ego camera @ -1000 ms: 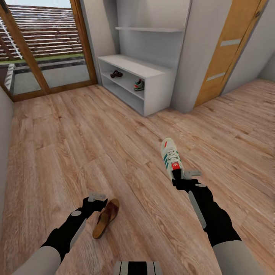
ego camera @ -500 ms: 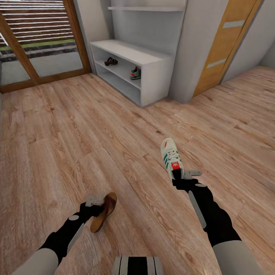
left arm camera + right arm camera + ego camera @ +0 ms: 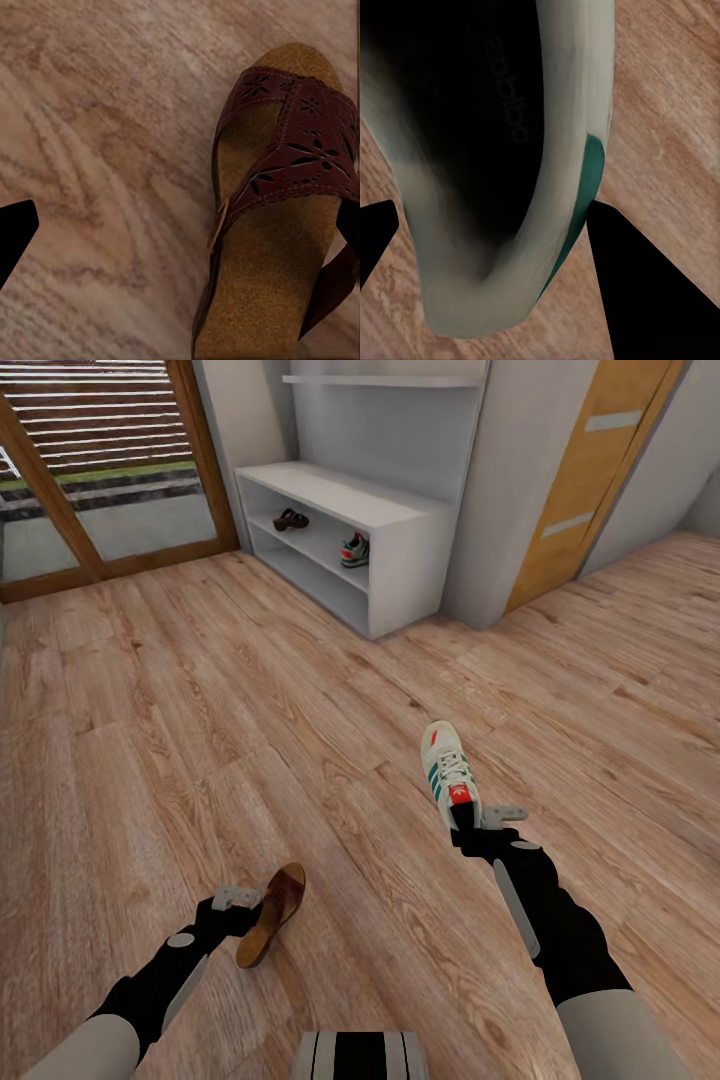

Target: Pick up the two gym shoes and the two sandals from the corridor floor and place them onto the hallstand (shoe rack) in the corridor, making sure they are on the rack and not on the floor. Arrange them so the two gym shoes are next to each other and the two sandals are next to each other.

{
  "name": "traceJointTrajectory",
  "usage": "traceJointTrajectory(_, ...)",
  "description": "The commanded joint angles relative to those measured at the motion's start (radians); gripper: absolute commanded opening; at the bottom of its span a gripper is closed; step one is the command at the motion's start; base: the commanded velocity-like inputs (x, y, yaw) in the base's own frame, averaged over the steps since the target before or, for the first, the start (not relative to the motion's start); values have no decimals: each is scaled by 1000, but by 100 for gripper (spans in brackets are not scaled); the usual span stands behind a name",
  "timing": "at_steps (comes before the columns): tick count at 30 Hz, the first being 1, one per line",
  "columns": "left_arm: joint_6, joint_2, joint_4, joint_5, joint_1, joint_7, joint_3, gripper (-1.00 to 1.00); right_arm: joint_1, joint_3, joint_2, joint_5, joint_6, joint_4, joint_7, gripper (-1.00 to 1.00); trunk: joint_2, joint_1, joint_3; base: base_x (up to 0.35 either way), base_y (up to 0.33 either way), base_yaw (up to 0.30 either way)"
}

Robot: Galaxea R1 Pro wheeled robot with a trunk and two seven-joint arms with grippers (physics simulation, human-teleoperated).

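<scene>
The head view is evenly and brightly lit, with daylight entering through the glass door [image 3: 90, 470] at the upper left of the frame. Shadows are soft and faint; the floor [image 3: 250, 710] shows no glare. Rendering is slightly soft, with straight lines leaning toward the frame edges. In the left wrist view the sandal [image 3: 277, 210] is sharp. In the right wrist view the sneaker [image 3: 510, 165] interior is dark and blurred.

Left arm: lower left of head view, reaching forward; left gripper [image 3: 240, 901] spread apart.
Right arm: lower right; right gripper [image 3: 476, 819] clamped.
</scene>
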Motion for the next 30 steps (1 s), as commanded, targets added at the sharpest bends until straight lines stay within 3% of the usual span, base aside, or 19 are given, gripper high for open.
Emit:
traceJointTrajectory(1, 1, 1, -1, 0, 0, 0, -11, 100, 0, 3, -1, -10, 4, -1, -11, -100, 0, 0, -1, 0, 0, 0)
traceJointTrajectory(3, 1, 0, 0, -11, 0, -1, -35, 100, 0, 3, -1, -10, 4, -1, -11, -100, 0, 0, -2, 0, 0, 0)
traceJointTrajectory(7, 1, 0, 3, -15, 0, -6, -50, 100, 0, 3, -1, -10, 4, -1, -11, -100, 0, 0, -3, 0, 0, 0)
traceJointTrajectory(14, 1, 0, 39, -19, 0, -8, -52, 100, 0, 3, -1, -10, 4, -1, -11, -100, -1, 2, -27, 0, 0, 0)
traceJointTrajectory(30, 1, -1, 43, -19, 1, -8, -61, 100, -1, 4, -1, -10, 4, -1, -11, -100, -1, 2, -30, 0, 0, 0)
